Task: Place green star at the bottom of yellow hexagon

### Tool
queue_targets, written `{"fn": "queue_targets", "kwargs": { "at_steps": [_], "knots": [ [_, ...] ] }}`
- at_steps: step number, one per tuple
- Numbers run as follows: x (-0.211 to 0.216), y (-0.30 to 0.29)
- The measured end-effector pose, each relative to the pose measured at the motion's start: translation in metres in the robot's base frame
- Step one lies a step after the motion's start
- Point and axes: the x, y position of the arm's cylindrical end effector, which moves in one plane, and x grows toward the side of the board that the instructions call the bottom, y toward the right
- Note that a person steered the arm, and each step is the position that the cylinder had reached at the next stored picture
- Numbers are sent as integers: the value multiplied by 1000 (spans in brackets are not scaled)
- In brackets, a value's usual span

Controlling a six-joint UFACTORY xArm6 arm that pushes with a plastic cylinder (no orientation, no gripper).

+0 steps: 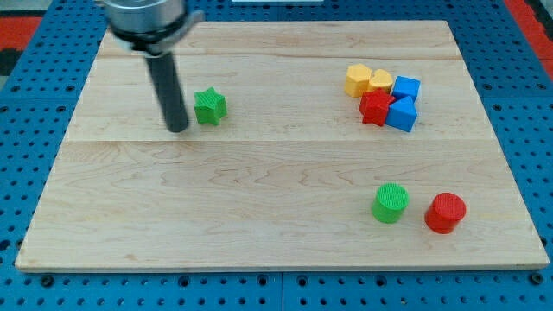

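Note:
The green star (210, 106) lies on the wooden board at the upper left of middle. My tip (178, 128) rests on the board just to the left of the star and slightly below it, with a small gap between them. The yellow hexagon (357, 79) sits at the upper right, at the left end of a tight cluster of blocks, far to the right of the star.
The cluster also holds a yellow heart (381, 80), a red star (375, 107), a blue cube (405, 88) and another blue block (402, 114). A green cylinder (390, 203) and a red cylinder (445, 212) stand at the lower right. The board (259, 216) lies on a blue pegboard.

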Motion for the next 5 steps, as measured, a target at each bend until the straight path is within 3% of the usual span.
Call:
{"fn": "queue_targets", "kwargs": {
  "at_steps": [1,3,4,5],
  "knots": [
    [-30,19],
    [-24,179],
    [-25,171],
    [-28,104]
  ]
}}
